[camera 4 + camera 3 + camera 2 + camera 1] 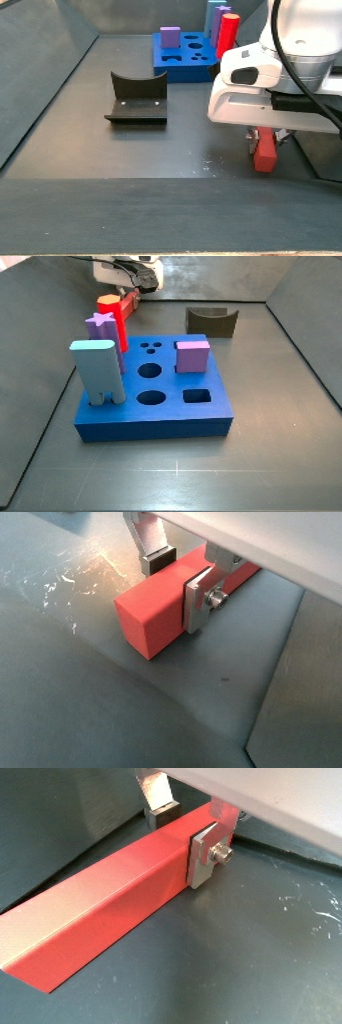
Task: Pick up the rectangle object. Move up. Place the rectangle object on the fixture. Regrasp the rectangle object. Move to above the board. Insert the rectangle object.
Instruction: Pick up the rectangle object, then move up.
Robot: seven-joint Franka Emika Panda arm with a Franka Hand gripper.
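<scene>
The rectangle object (94, 908) is a long red bar lying flat on the dark floor, seen in both wrist views (154, 612). My gripper (182, 836) sits astride it near one end. One silver finger plate (203, 856) presses on its near side, and the dark pad of the far finger (162, 810) meets its far edge. In a side view the gripper (267, 135) stands low over the bar (266, 152). The fixture (136, 100) stands apart from it on the floor. The blue board (154, 424) lies further off.
On the board stand a pale-blue block (98, 371), a purple block (193, 354), a red peg (112, 321) and a purple star piece (100, 324). Grey walls (54, 70) enclose the floor, and one runs close to the gripper.
</scene>
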